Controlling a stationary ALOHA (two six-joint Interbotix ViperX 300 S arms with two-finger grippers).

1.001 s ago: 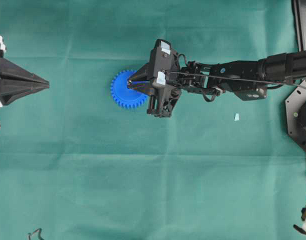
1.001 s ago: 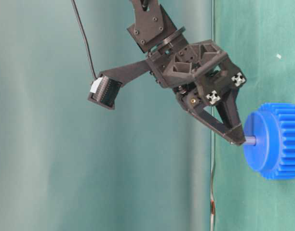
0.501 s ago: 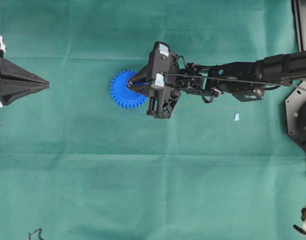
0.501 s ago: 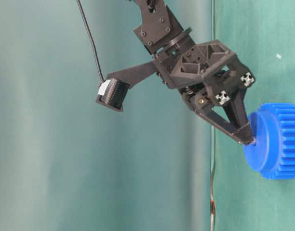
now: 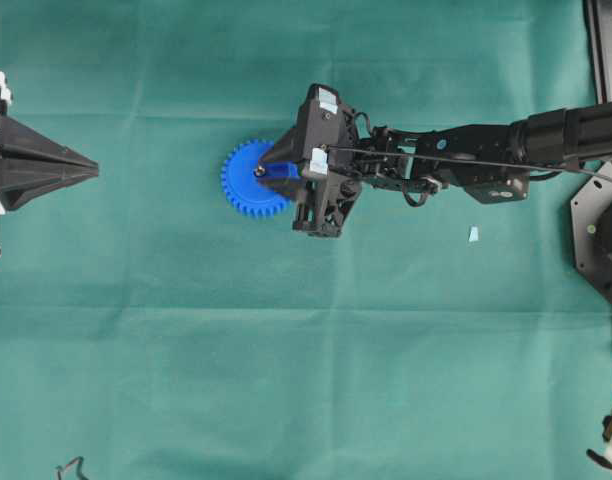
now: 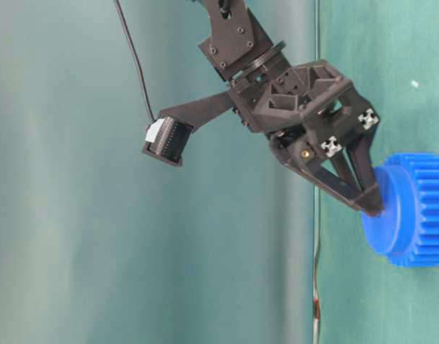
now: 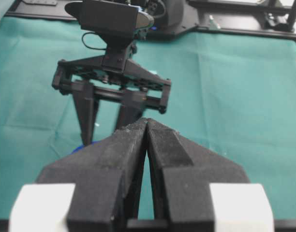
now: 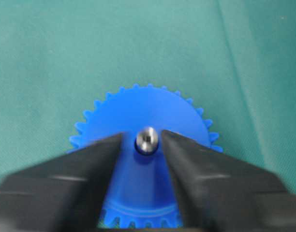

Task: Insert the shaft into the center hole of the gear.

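The blue gear point(image 5: 241, 190) lies flat on the green cloth left of centre. The silvery shaft point(image 8: 147, 139) stands in the center hole point(image 8: 146, 151), with only its shiny end showing above the hub. My right gripper point(image 5: 263, 168) hovers over the hub, open, its fingertips point(image 8: 118, 141) on either side of the shaft and apart from it. From table level the right gripper point(image 6: 374, 208) has its tips right at the face of the gear point(image 6: 417, 215). My left gripper point(image 5: 92, 170) rests far left, shut and empty, and its own view shows its jaws point(image 7: 147, 122) pressed together.
A small pale blue scrap point(image 5: 473, 234) lies on the cloth just below the right arm in the overhead view. Black frame parts point(image 5: 598, 225) stand along the right edge. A small dark wire piece point(image 5: 71, 467) sits at the bottom left corner.
The right gripper pushed toward the gear until the exposed stub of shaft went into the hub, then its jaws opened and let the shaft go. The left gripper has not moved.
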